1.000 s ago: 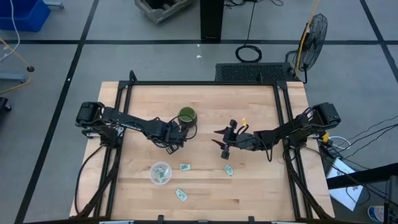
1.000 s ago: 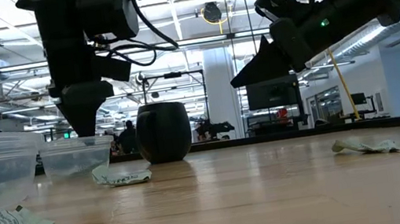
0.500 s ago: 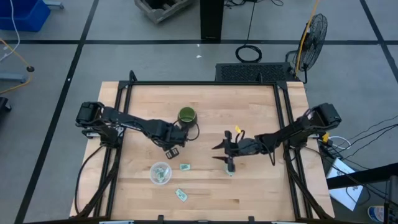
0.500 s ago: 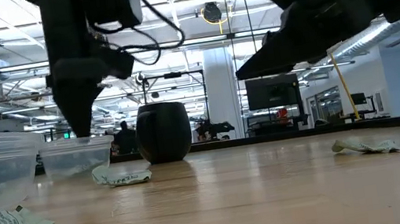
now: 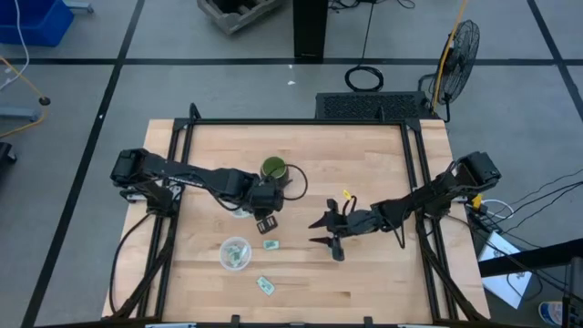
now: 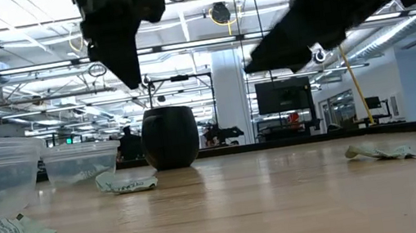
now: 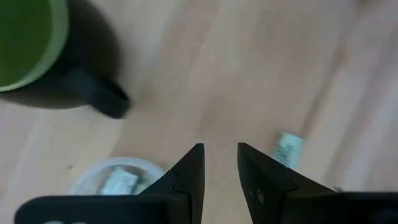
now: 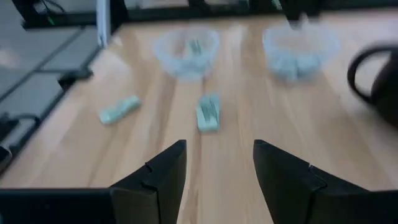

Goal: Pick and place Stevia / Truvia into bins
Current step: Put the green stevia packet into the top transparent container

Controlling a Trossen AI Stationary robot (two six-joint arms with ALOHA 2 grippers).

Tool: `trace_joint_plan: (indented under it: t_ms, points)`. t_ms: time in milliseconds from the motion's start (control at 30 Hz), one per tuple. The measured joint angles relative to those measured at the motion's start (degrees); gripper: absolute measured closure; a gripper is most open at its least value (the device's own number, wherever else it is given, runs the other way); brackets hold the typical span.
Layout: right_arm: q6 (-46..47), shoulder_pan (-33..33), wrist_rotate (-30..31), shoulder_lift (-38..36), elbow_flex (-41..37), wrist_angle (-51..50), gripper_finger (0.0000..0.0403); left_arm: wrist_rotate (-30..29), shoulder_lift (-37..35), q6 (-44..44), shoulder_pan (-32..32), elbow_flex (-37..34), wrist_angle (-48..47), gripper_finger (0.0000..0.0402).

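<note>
Several pale green-and-white Stevia packets lie flat on the wood: one (image 5: 271, 244) near the middle, one (image 5: 265, 285) toward the near edge, and one (image 6: 378, 151) to the right in the low view. Two clear cup bins hold packets: one (image 5: 235, 252) stands free. The other (image 7: 115, 180) is partly under my left arm. My left gripper (image 7: 219, 158) hangs open above the table, pointing steeply down between that bin and a packet (image 7: 287, 148). My right gripper (image 8: 219, 155) is open, held nearly level above the table and facing the bins and two packets (image 8: 208, 112).
A black mug (image 5: 273, 169) with a handle stands just beyond the left gripper, close to the far bin. The black frame rails (image 5: 291, 123) run along the table's edges. Bare wood lies on the far and right parts of the table.
My left gripper has risen from just above the far bin's rim and shifted a little toward the near right. My right gripper has swung toward the table's near edge and tipped closer to level, now over where a packet lay.
</note>
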Motion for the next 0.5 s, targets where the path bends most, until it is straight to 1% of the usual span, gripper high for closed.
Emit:
trace_joint_plan:
  t_ms: [133,200,300,500]
  points:
    - [1.65,0.00,0.12,0.00,-0.01,-5.33,0.0222,4.27,-0.02,1.32,-1.93,-1.20,2.72,0.0300]
    - [2.20,0.00,0.22,0.00,-0.02,-6.96,0.0222,7.11,-0.02,-0.09,-2.99,-2.39,4.73,0.0300]
    - [2.20,0.00,0.24,0.00,-0.04,-6.93,0.0222,10.85,-0.02,-4.99,-4.68,-4.50,8.02,0.0300]
    - [2.15,0.00,0.07,0.00,-0.04,-7.25,0.0222,10.43,-0.02,-15.91,-6.72,-8.85,12.08,0.0300]
